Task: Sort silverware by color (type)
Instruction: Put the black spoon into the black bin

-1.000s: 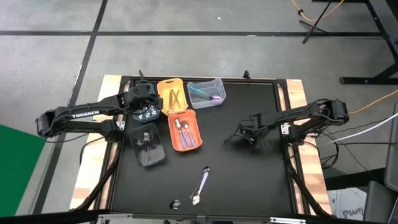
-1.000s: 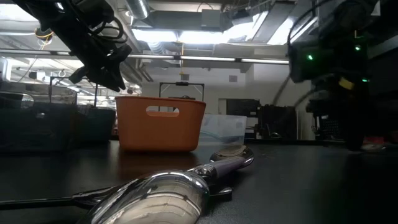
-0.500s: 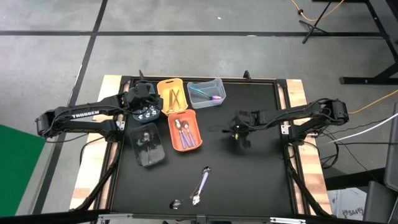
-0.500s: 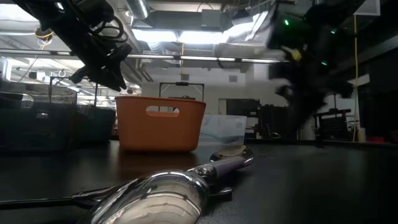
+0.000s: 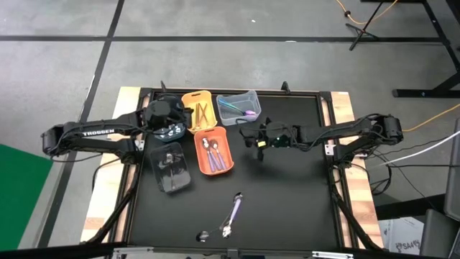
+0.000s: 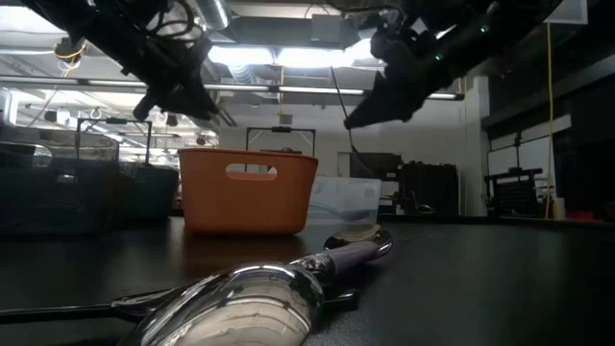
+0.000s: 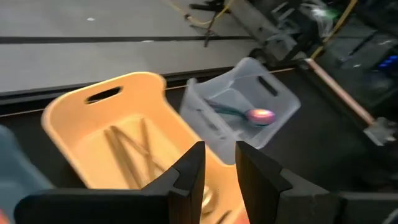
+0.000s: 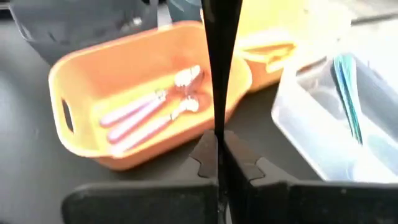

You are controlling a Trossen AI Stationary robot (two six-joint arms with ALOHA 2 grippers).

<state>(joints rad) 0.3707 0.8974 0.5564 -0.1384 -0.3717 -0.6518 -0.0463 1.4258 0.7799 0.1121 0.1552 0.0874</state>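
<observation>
Right end effector [image 5: 253, 138] pinched closed mid-table; left end effector [image 5: 167, 115] fingers parted.

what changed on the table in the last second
The right tool, shut on a thin black utensil, swung left across the table toward the orange bin and clear bin. The left tool stayed over the yellow bin; the purple utensil near the front did not move.
</observation>
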